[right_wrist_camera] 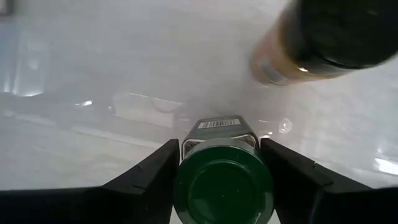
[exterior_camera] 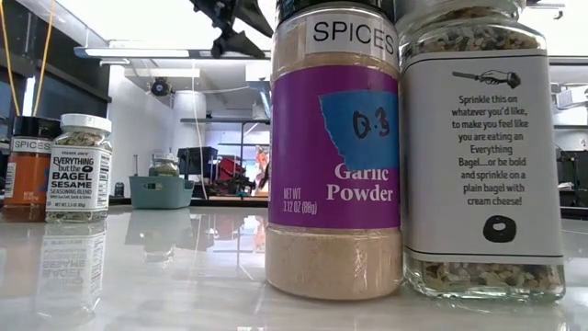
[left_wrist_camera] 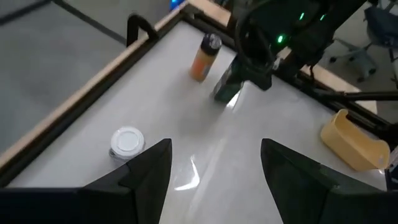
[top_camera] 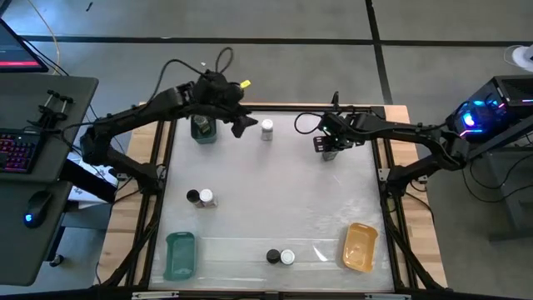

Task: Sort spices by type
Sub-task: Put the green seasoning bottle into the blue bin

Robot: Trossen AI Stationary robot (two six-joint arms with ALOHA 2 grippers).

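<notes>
So the right end effector (right_wrist_camera: 221, 162) is sitting over a green-lidded spice jar (right_wrist_camera: 222, 190) near the far edge of the table (top_camera: 275, 192), toward the right corner. Its two dark fingers (right_wrist_camera: 146, 177) flank the round glossy lid, one on each side, very close, but I honestly can't tell if they're actually pressing on it or just bracketing it. Right beside it stands a black-lidded jar (right_wrist_camera: 329, 37) with orange-ish contents.

The left end effector (left_wrist_camera: 214, 165) hovers near the far edge too, fingers spread wide with nothing between them. A white-lidded jar (left_wrist_camera: 127, 143) stands just beside it on the table, not touched.

Other jars: a dark and a white-lidded pair (top_camera: 201, 197) stand touching toward the left edge, and another dark/white pair (top_camera: 281, 257) stands touching by the near edge, which up close is a Garlic Powder jar (exterior_camera: 335, 156) with a purple label and a bagel seasoning jar (exterior_camera: 482, 147). A teal tray with a jar (top_camera: 203, 127) in it sits under the left arm.

The table surface is white and shiny. A teal tray (top_camera: 179, 255) is at the near left corner, an orange tray (top_camera: 359, 247) at the near right.
</notes>
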